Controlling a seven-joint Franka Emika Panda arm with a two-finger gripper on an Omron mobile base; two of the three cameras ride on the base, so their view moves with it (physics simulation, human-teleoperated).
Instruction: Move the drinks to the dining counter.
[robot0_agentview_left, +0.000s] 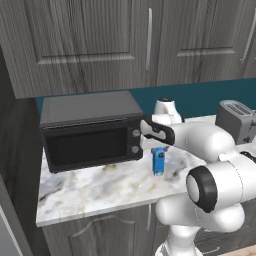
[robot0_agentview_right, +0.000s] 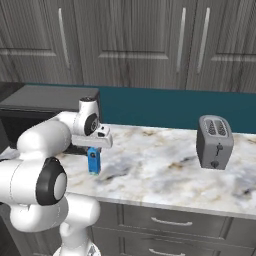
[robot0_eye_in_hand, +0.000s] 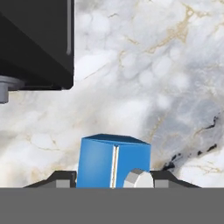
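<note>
So the blue carton (robot0_agentview_left: 158, 160) is standing upright on the marble counter (robot0_agentview_left: 100, 192), just in front of the microwave's (robot0_agentview_left: 90, 131) right end, with the toaster (robot0_agentview_right: 214, 142) well off to the right. The tool (robot0_eye_in_hand: 113, 181) sits right over the carton, fingers either side; can't tell if it's actually pinching

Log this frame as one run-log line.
phase: grasp carton | blue carton on marble counter by microwave | gripper fingers straddle carton | closure unclear
</note>
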